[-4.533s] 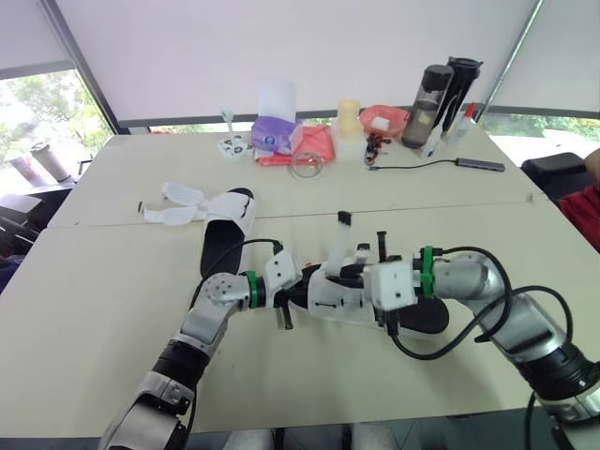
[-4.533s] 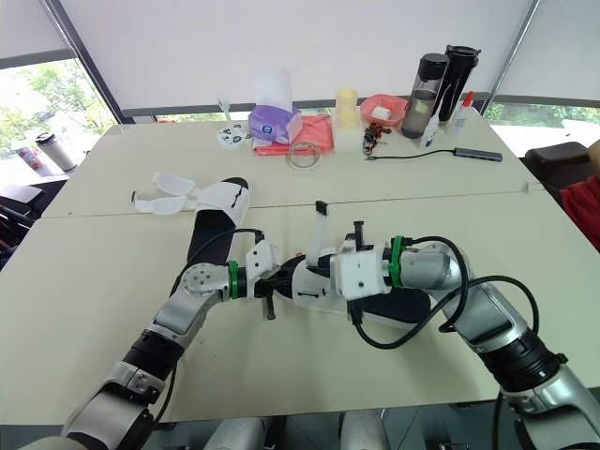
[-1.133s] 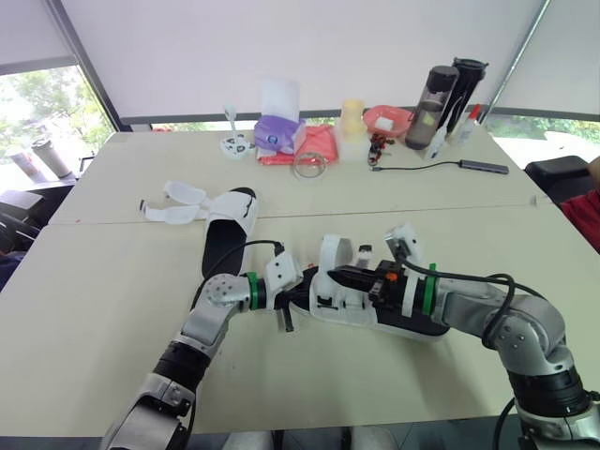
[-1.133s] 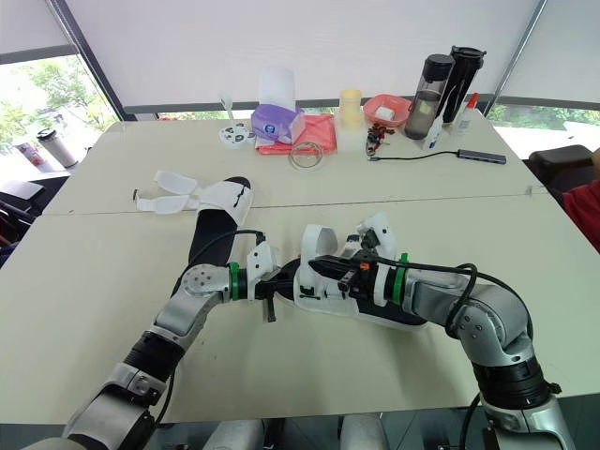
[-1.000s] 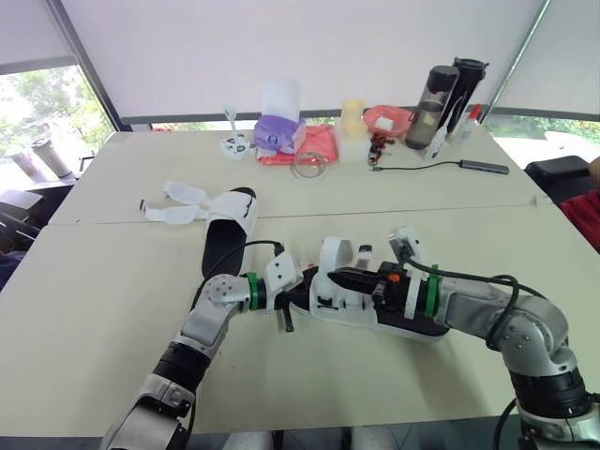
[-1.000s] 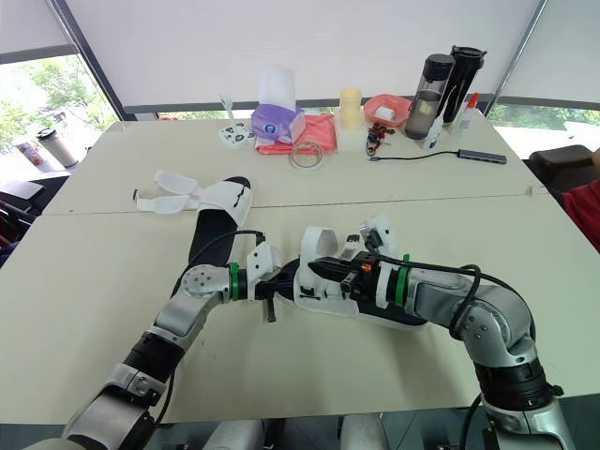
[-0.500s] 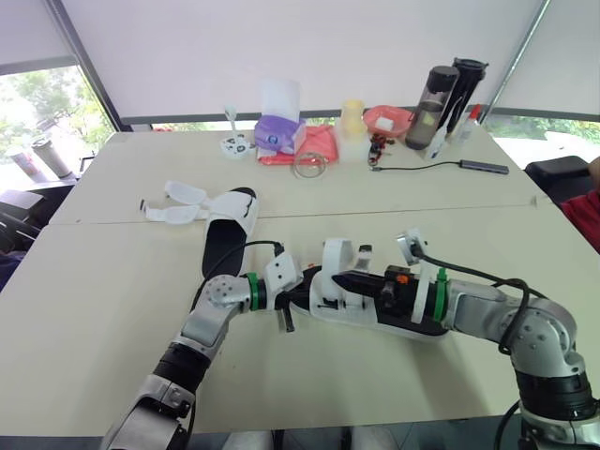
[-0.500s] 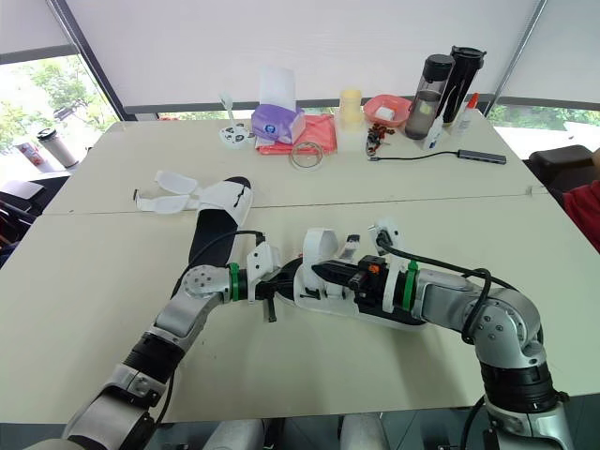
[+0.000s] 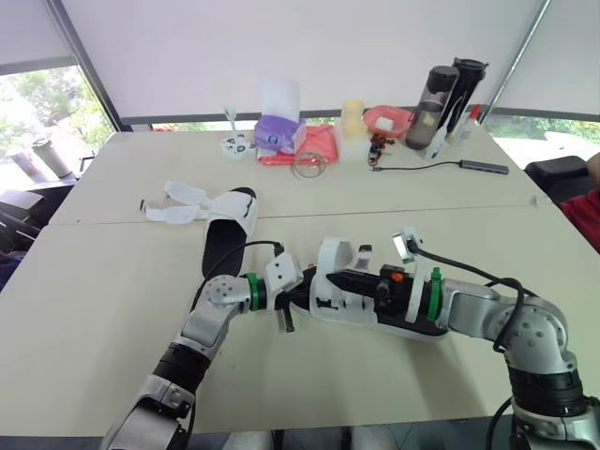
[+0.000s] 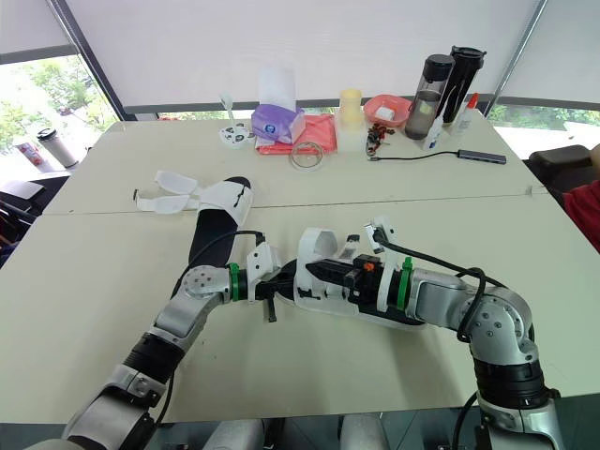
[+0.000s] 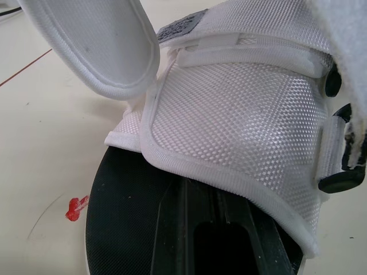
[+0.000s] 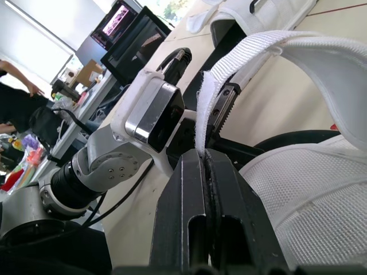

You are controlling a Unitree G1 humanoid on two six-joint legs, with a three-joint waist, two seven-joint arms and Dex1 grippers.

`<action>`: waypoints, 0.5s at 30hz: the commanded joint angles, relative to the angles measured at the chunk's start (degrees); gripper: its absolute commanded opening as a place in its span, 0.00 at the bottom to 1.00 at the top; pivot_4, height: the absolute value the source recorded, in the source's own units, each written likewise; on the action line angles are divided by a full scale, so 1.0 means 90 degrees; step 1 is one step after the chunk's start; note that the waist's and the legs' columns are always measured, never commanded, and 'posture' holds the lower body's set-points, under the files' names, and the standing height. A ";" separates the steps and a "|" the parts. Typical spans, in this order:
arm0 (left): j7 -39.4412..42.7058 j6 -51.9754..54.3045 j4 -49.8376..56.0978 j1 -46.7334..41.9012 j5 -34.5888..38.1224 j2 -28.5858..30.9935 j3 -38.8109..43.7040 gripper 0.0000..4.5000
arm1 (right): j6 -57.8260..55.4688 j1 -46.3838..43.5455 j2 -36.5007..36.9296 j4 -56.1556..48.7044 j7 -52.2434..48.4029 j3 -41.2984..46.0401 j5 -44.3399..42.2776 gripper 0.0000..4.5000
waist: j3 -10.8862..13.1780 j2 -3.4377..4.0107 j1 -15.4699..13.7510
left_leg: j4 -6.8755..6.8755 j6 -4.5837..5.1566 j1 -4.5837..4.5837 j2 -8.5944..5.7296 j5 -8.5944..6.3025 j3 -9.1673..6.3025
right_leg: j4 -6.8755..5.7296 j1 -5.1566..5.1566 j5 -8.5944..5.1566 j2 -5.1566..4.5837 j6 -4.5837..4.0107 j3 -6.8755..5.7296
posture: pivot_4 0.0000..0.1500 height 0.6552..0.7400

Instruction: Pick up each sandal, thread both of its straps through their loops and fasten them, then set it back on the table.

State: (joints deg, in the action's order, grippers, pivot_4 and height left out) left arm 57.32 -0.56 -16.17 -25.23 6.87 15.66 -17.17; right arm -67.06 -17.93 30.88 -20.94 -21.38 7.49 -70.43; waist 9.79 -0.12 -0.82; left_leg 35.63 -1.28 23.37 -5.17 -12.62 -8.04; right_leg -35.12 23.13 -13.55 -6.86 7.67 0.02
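— Where is the sandal [image 9: 361, 302] now?

— At the front middle of the table [image 9: 94, 309], between the two arms, with its toe toward the left gripper [image 9: 292, 292]. I cannot tell whether its sole [image 11: 114, 229] rests on the top or hangs just off it. The other sandal [image 9: 228, 223] lies well apart behind it, straps flung open.

— And the grips?

— The right gripper [image 12: 202, 156] is pinched together on the edge of the strap [image 12: 298, 54]. The left one sits at the toe, under the mesh upper [image 11: 241, 132]. I cannot tell whether it is clamped or loose.

— How will it handle?

— It looks light, I judge, with a fairly stiff sole and a limp strap that folds wherever it is led. The sole is the place to steady it. The strap wants taking near its free end, or it may flop and miss the loop.

— What differs from four seconds ago?

— Then the strap stood straight up and the right arm reached across from above. Now the strap is bent into an arch over the toe, and the arm lies low along the sandal from the heel end. Neither sandal has shifted.
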 commanded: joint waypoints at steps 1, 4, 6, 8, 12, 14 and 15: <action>0.0017 0.0124 -0.0259 0.0206 -0.0278 0.0058 -0.0269 0.00 | 0.0000 0.0060 0.0137 -0.0034 -0.0136 0.0062 -0.0002 0.01 | 0.0000 0.0000 0.0000 | 0.0000 0.0000 0.0000 0.0000 0.0000 0.0000 | 0.0000 0.0000 0.0000 0.0000 0.0000 0.0000 | 1.00 1.00; 0.0015 0.0118 -0.0266 0.0207 -0.0278 0.0063 -0.0264 0.00 | -0.0026 0.0113 0.0203 -0.0054 -0.0192 0.0033 0.0007 0.01 | 0.0000 0.0000 0.0000 | 0.0000 0.0000 0.0000 0.0000 0.0000 0.0000 | 0.0000 0.0000 0.0000 0.0000 0.0000 0.0000 | 1.00 1.00; 0.0016 0.0106 -0.0274 0.0207 -0.0281 0.0066 -0.0264 0.00 | -0.0016 0.0156 0.0245 -0.0088 -0.0233 -0.0016 0.0059 0.01 | 0.0000 0.0000 0.0002 | 0.0000 0.0000 0.0000 0.0000 0.0000 0.0001 | 0.0000 0.0000 -0.0003 0.0000 -0.0003 0.0000 | 1.00 1.00; 0.0005 0.0094 -0.0275 0.0204 -0.0279 0.0051 -0.0264 0.00 | 0.0087 0.0189 0.0274 -0.0100 -0.0270 -0.0116 0.0290 0.01 | 0.0000 0.0000 0.0000 | 0.0000 0.0000 0.0000 0.0000 0.0000 0.0000 | 0.0000 0.0000 -0.0003 0.0000 -0.0004 0.0000 | 1.00 1.00; -0.0016 0.0088 -0.0270 0.0190 -0.0268 0.0023 -0.0257 0.00 | 0.0401 0.0214 0.0384 -0.0060 -0.0437 -0.0294 0.0950 0.01 | 0.0000 0.0000 -0.0001 | 0.0000 0.0000 0.0000 0.0000 0.0000 0.0002 | 0.0000 0.0000 -0.0003 0.0000 -0.0003 0.0000 | 1.00 1.00; -0.0016 0.0079 -0.0268 0.0193 -0.0270 0.0025 -0.0258 0.00 | 0.0539 0.0210 0.0452 -0.0047 -0.0556 -0.0363 0.1210 0.01 | 0.0000 0.0000 -0.0002 | 0.0000 0.0000 0.0000 0.0000 0.0000 0.0002 | 0.0000 -0.0001 -0.0005 0.0000 0.0001 0.0000 | 1.00 1.00; -0.0018 0.0082 -0.0265 0.0194 -0.0269 0.0024 -0.0258 0.00 | 0.0581 0.0180 0.0461 -0.0021 -0.0607 -0.0369 0.1281 0.01 | 0.0000 0.0000 -0.0001 | 0.0000 0.0000 0.0000 0.0000 0.0000 0.0002 | 0.0000 -0.0001 -0.0006 0.0000 0.0003 0.0000 | 1.00 1.00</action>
State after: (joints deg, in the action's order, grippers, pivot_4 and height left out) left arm 57.12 -0.92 -16.26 -25.19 6.87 15.54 -17.18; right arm -63.14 -16.02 34.38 -21.02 -26.24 3.99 -60.84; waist 9.79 -0.12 -0.83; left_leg 35.63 -1.28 23.37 -5.17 -12.62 -8.02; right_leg -35.12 23.12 -13.61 -6.86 7.72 0.02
